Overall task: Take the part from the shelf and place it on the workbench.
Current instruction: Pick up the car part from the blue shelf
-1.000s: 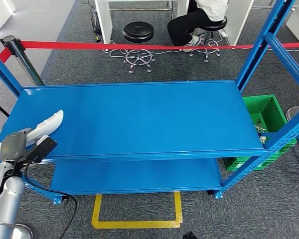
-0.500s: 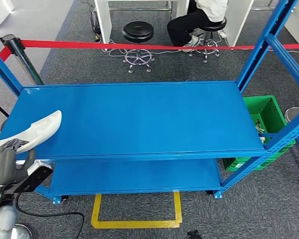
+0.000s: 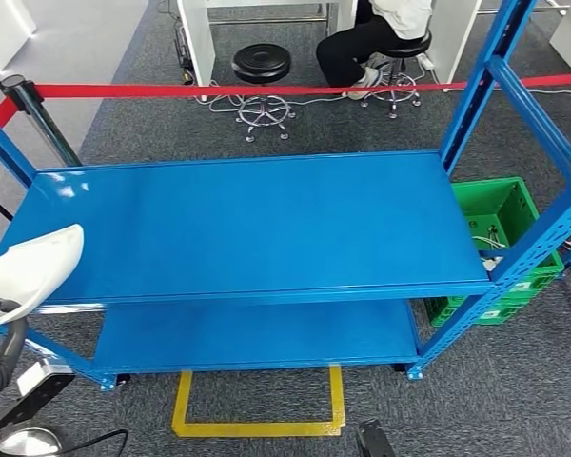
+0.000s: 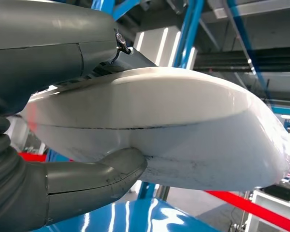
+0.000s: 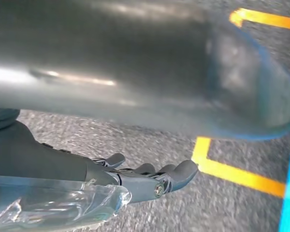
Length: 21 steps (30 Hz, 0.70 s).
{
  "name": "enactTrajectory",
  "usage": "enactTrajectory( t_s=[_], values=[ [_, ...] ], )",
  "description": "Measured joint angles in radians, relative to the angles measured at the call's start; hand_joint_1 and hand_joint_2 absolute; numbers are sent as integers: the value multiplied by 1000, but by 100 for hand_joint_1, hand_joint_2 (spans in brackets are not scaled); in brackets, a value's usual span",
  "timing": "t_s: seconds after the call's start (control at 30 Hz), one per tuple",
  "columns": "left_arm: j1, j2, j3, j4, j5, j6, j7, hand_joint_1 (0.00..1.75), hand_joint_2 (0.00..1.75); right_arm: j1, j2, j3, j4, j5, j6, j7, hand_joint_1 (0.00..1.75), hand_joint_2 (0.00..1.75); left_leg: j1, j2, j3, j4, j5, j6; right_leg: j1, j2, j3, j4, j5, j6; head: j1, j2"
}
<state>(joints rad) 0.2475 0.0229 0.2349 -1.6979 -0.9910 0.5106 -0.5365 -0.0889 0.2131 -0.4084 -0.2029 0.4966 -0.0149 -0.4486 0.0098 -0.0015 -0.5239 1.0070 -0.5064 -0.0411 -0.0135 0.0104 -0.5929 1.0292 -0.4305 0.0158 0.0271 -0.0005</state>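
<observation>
- I have the white part clamped in my left hand: thumb under it, fingers over the top, as the left wrist view shows.
- From the head view the part hangs at the left front corner of the blue shelf, its tip over the shelf's edge, lifted off the surface as far as I can judge.
- So the pick looks done; carrying it away and setting it on the workbench is what remains. I see no workbench from here, so I expect to have to turn.
- My right hand hangs low over grey carpet near the yellow floor marking, fingers loosely extended, holding nothing.
- Edges to mind: the shelf's front lip and the blue upright near the part.
- Open carpet lies in front of the shelf; a red barrier tape and a seated person are behind it, well apart.
</observation>
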Motion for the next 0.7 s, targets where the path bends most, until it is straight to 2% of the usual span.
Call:
enactTrajectory(
  t_s=[0.03,0.1,0.13,0.17,0.2,0.23,0.3,0.33,0.37,0.43,0.47,0.5,0.53,0.57,0.6,0.63,0.67,0.7],
  values=[
    [-2,-2,-1,-3,-9,-1,1,175,175,-1,0,-7,-1,-8,0,-15,0,0,0,0,-22,49,-36,-4,-1,0,-6,-1,5,-6,-1,0],
    [-4,-8,-3,-5,-32,0,7,175,175,-1,0,-21,-2,-22,0,-38,0,0,1,1,-80,185,-111,-7,0,4,-23,-1,17,-11,-2,0],
    [-4,-11,-5,-5,-41,1,12,175,175,0,0,-29,-2,-28,0,-46,0,0,1,1,-100,235,-129,-7,0,8,-32,-1,24,-11,-2,0],
    [-4,-14,-6,-5,-50,3,16,175,175,0,1,-36,-2,-34,1,-52,0,0,1,0,-102,251,-126,-6,0,13,-41,-1,31,-10,-2,0],
    [-4,-16,-8,-5,-55,4,18,175,175,1,1,-43,-2,-38,2,-55,0,0,1,0,-83,227,-105,-4,0,20,-50,-1,40,-9,-2,0],
    [-4,-18,-9,-6,-57,6,20,175,175,2,2,-50,-2,-42,2,-57,0,0,1,-5,-47,169,-73,-2,0,29,-59,-1,48,-6,-2,0],
    [-6,-21,-12,-6,-60,8,22,175,175,2,3,-60,-2,-47,3,-58,0,0,3,-35,36,30,-29,3,0,50,-76,-1,68,3,-1,0],
    [-6,-22,-14,-6,-62,8,22,175,175,2,4,-64,-2,-49,3,-59,0,0,3,-49,59,-14,-21,5,0,60,-82,-2,78,10,-1,0],
    [-6,-23,-16,-6,-64,8,22,175,175,3,4,-68,-2,-51,3,-59,0,0,2,-58,68,-34,-20,7,1,69,-87,-4,89,17,-2,0],
    [-7,-27,-24,-6,-67,9,22,175,175,11,4,-79,-2,-58,3,-60,0,0,1,-45,57,-35,-9,17,-1,86,-93,-16,111,32,-4,0],
    [-10,-29,-29,-6,-68,8,22,175,175,16,4,-85,-2,-61,3,-60,0,0,2,-35,50,-35,0,25,0,80,-99,-16,109,37,-4,0],
    [-11,-31,-34,-6,-68,8,22,175,175,21,4,-90,-1,-65,3,-59,0,0,3,-24,42,-36,10,33,2,65,-109,-2,88,41,-1,0],
    [-13,-34,-38,-5,-68,8,23,175,175,25,4,-94,-1,-67,3,-58,0,0,4,-13,31,-38,21,40,3,45,-122,32,49,44,3,0],
    [-13,-36,-42,-5,-68,8,23,175,175,26,3,-97,-1,-67,5,-57,0,0,1,-3,20,-37,31,45,5,22,-137,86,-5,46,6,0],
    [-13,-39,-46,-4,-68,8,24,175,175,27,2,-101,-1,-66,9,-56,0,0,-2,9,8,-37,40,48,5,10,-149,152,-55,47,9,0],
    [-13,-41,-52,-3,-68,9,25,175,175,27,-2,-104,-1,-64,15,-55,0,0,-5,22,-4,-37,48,50,5,4,-155,212,-86,48,9,0],
    [-13,-44,-60,-2,-68,9,25,175,175,28,-7,-107,-1,-62,24,-53,0,0,-7,34,-16,-36,57,51,5,1,-151,251,-95,49,9,0],
    [-13,-46,-68,-1,-68,9,25,175,175,31,-14,-109,-1,-61,32,-51,0,0,-9,46,-27,-36,65,51,5,-3,-130,258,-83,48,10,0]
  ],
)
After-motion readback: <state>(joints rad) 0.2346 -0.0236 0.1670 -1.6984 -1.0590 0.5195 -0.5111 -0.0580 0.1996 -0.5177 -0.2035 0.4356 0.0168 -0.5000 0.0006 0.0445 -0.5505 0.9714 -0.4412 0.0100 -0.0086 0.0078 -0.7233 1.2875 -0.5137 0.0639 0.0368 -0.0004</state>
